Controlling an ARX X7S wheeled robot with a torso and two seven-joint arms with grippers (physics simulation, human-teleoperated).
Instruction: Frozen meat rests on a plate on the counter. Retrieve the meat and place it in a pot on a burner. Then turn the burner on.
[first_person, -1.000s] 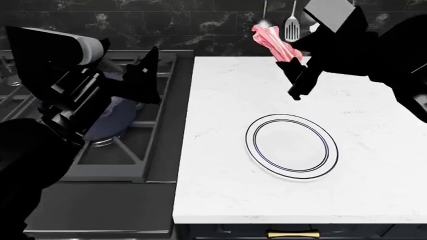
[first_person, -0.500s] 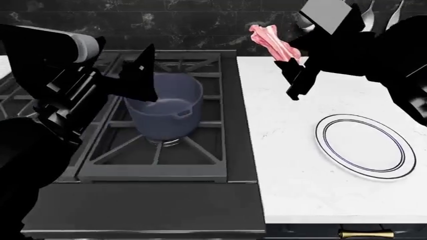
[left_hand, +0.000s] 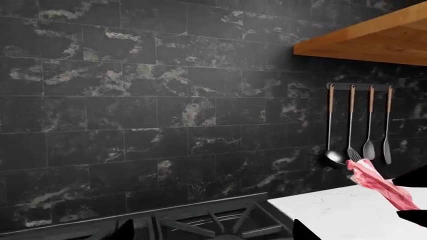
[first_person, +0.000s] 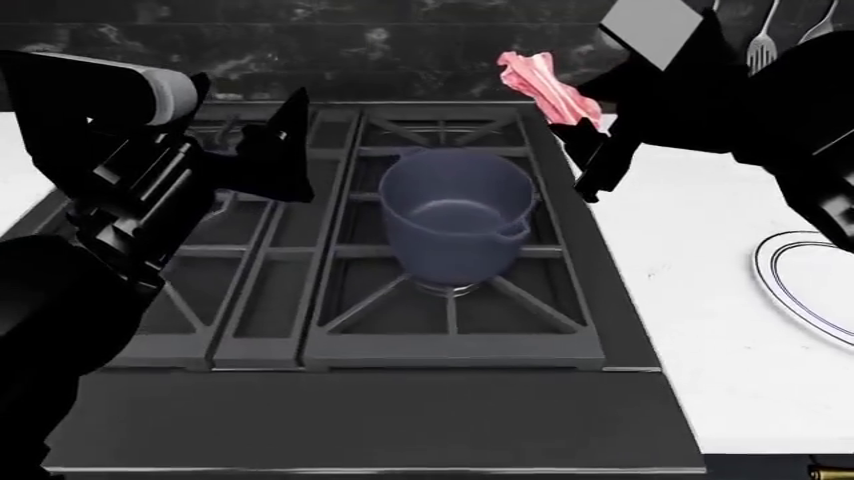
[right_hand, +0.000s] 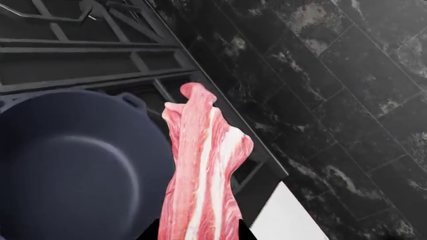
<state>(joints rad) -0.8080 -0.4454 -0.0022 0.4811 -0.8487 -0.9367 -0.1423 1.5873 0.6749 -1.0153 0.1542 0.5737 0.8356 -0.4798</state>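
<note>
- Left wrist view: meat hangs in the air beside the pot's side of the white bench, below the hanging utensils. Whether the left claw is open, I cannot tell; only dark tips show.
- Head view: right claw is clamped on the strip's lower end, up and to the side of the pot, not yet over it. Released here, it would likely land on the grate. The plate lies bare, well beyond the pot.
- Right wrist view: the strip stands free past the pot rim; being held by one end, it could swing or slip.
</note>
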